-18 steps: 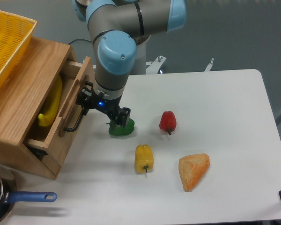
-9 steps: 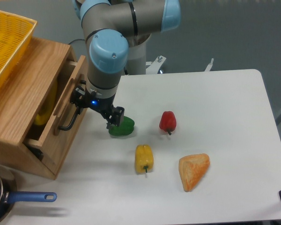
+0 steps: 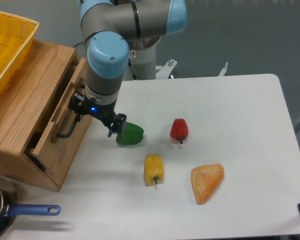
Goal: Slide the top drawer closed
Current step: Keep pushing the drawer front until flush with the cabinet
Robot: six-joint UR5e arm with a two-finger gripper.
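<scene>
In the fixed camera view, the light oak wooden top drawer (image 3: 54,127) with its black metal bar handle (image 3: 69,125) lies at about nine o'clock from the robot's two-finger hand (image 3: 116,127), at the left of the white desk (image 3: 230,125) and nearly shut. Its front panel runs roughly one to seven o'clock, so the closing push likely heads toward ten. The hand's fingers are apart; they grip nothing visible.

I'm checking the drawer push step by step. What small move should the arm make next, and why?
Probably a further short push toward the cabinet. The top drawer is nearly in, but its front panel sits slightly proud of the cabinet, with a narrow gap showing. The gripper is beside the black bar handle, placed to press; the jaws are open.
</scene>
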